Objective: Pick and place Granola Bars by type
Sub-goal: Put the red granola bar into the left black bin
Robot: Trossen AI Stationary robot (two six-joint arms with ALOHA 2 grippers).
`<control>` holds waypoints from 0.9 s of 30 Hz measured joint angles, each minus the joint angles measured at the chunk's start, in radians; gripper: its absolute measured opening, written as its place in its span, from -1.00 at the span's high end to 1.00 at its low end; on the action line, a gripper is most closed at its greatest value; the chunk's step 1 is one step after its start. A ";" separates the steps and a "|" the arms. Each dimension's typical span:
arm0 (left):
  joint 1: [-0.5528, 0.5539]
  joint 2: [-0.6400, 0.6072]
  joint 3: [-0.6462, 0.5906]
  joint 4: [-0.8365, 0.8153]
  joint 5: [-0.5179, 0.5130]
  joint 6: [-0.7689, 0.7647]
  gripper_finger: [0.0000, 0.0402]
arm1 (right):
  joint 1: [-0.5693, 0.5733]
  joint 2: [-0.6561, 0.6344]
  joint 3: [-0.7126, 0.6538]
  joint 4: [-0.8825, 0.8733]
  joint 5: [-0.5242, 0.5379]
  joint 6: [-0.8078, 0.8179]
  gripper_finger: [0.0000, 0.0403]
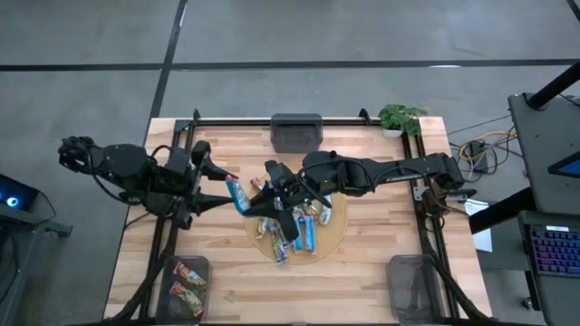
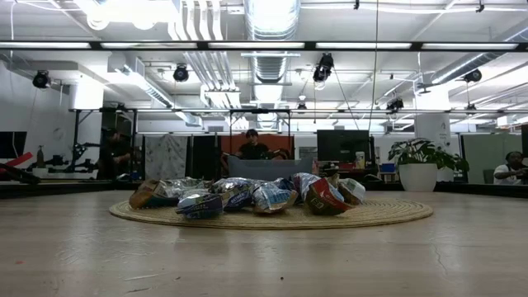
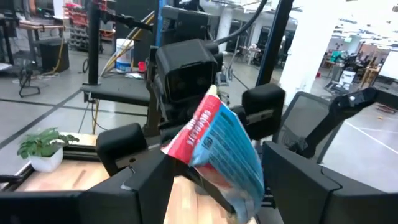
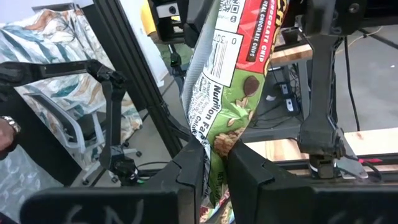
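Granola Bars are lying mostly heaped on the round woven mat at the middle of the bench, so most of the sorting is remaining. Two red-brown bars are already sitting in the bin at seven o'clock; the bins at five o'clock and twelve o'clock are looking bare. I am reaching my right end effector over the pile from three o'clock, its fingers pinching a green-and-red chocolate chip bar. My left end effector, coming in from nine o'clock, is spread wide around the same bar. Only the wrist views are showing this bar close up. From bench level the pile is showing but neither arm is.
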 joint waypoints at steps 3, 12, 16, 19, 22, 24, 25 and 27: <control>0.010 0.015 0.000 0.000 0.000 -0.001 -0.11 | 0.000 0.000 0.000 0.000 0.000 -0.001 0.79; 0.012 0.056 0.000 0.024 0.015 -0.011 0.11 | 0.000 0.000 0.000 0.000 0.002 -0.003 0.79; 0.011 0.059 0.000 0.024 0.031 -0.020 0.41 | 0.000 0.000 -0.001 -0.003 0.002 -0.003 0.79; 0.012 0.055 0.000 0.022 0.037 -0.021 0.65 | 0.000 0.001 -0.001 -0.002 0.002 -0.003 0.79; 0.012 0.049 0.000 0.017 0.037 -0.017 0.82 | 0.000 0.001 -0.001 -0.001 0.003 -0.003 0.79; 0.012 0.045 0.000 0.016 0.037 -0.009 0.85 | 0.000 0.001 0.000 -0.001 0.003 -0.003 0.77; 0.012 0.043 0.000 0.013 0.037 -0.006 0.86 | 0.000 0.001 0.000 -0.001 0.003 -0.003 0.76; 0.014 0.037 0.000 -0.002 0.036 -0.005 0.85 | 0.000 0.001 0.000 -0.001 0.003 0.000 0.70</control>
